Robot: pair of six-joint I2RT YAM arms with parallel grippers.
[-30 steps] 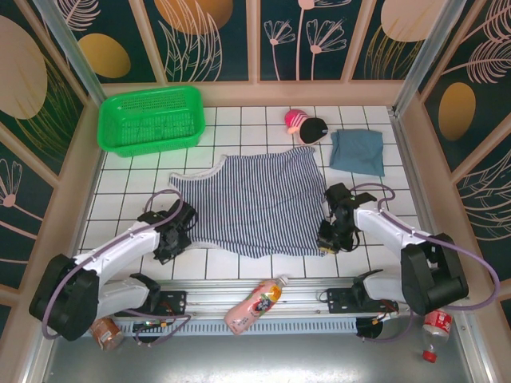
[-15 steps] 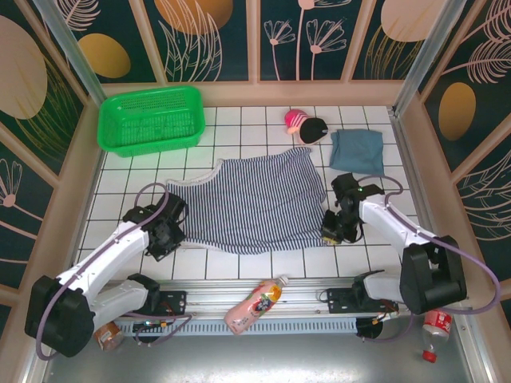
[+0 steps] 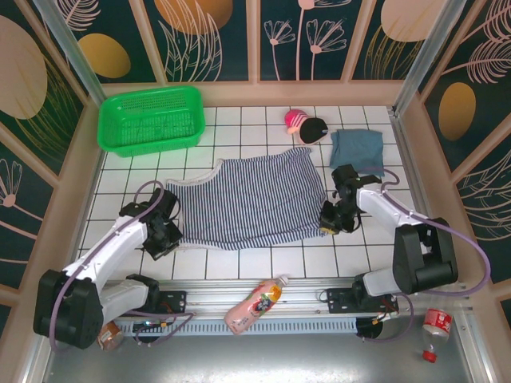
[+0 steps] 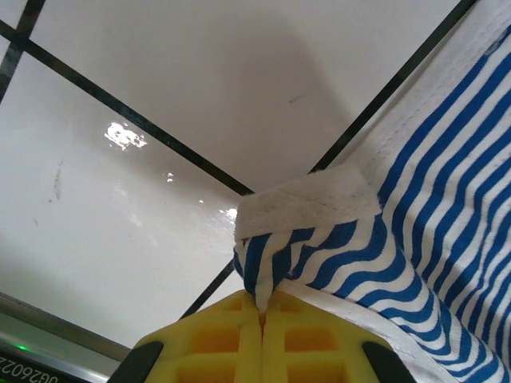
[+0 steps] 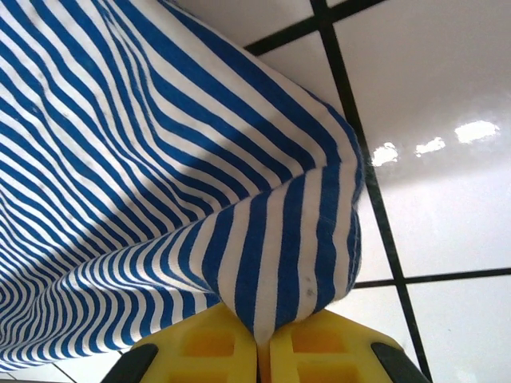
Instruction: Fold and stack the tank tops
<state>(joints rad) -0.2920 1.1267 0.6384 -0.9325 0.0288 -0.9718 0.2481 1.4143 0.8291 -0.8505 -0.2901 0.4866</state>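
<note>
The striped tank top (image 3: pixel 247 203) lies spread across the middle of the white tiled table, its near edge lifted off the tiles. My left gripper (image 3: pixel 164 231) is shut on the tank top's near left corner, where white trim (image 4: pixel 307 203) bunches above the yellow pads (image 4: pixel 223 335). My right gripper (image 3: pixel 329 219) is shut on the near right corner; a fold of striped cloth (image 5: pixel 279 255) is pinched between its pads (image 5: pixel 319 351). The blue-grey tank top (image 3: pixel 357 150) lies folded at the back right.
A green basket (image 3: pixel 150 118) stands at the back left. A pink-and-black toy (image 3: pixel 306 125) lies behind the striped top. A pink bottle (image 3: pixel 254 306) rests on the front rail, and a small bottle sits at the lower right.
The right gripper has carried the striped top's near edge away from the arm bases, toward the back. The cloth's near edge now sits farther from the front rail.
</note>
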